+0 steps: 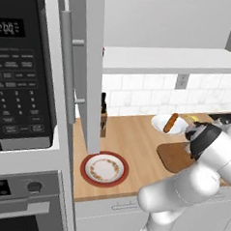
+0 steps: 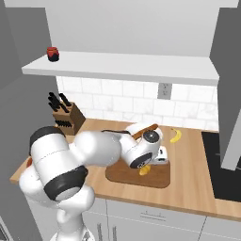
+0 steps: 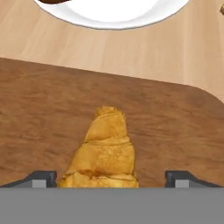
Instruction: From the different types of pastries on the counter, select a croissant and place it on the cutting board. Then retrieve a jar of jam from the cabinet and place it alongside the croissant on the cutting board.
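Hand view, entries left to right. Left fingertip (image 3: 41, 178): dark, standing clear of the pastry. Croissant (image 3: 105, 153): golden, ridged, lying on the cutting board (image 3: 39, 118), tapered end pointing toward the board's far edge; the white plate (image 3: 113, 19) sits on the counter (image 3: 131, 50) beyond that edge. Right fingertip (image 3: 183, 178): also clear, so you have the gripper (image 3: 112, 179) spread wide with nothing clamped.

Right base view: jam jar (image 2: 53, 53) at the left end of the cabinet shelf (image 2: 141, 68), well apart from the board.

Handling, as judged:
- Croissant: light, soft, flaky; likely to crush, so take it across the thick middle, lightly.
- Jar: stiff, smooth, probably slippery and heavier; take it around the body, square on, below the lid.
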Robot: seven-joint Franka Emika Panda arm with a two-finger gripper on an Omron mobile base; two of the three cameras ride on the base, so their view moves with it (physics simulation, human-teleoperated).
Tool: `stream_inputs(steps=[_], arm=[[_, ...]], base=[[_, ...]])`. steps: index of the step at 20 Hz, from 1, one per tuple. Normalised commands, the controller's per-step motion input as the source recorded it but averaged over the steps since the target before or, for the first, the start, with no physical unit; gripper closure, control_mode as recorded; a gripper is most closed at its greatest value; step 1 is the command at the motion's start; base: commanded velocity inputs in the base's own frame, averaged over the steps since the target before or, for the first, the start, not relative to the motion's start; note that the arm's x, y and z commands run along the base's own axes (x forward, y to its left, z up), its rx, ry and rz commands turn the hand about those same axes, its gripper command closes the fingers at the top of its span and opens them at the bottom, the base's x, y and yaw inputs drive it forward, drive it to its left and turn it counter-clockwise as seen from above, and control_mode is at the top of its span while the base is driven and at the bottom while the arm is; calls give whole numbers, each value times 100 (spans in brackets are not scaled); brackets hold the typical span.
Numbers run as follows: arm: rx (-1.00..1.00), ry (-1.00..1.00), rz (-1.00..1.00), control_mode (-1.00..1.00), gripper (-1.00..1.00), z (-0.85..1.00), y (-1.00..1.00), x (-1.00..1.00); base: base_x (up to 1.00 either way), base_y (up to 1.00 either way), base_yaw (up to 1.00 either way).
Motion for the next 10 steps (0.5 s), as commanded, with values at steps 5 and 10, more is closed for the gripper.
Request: stream_inputs(steps=[5,10], arm=[[-5,0,0,-100,-100,61,4,-9],[-14,1,0,-100,-100,35,52,-16]], base=[[0,0,0],[0,0,0]])
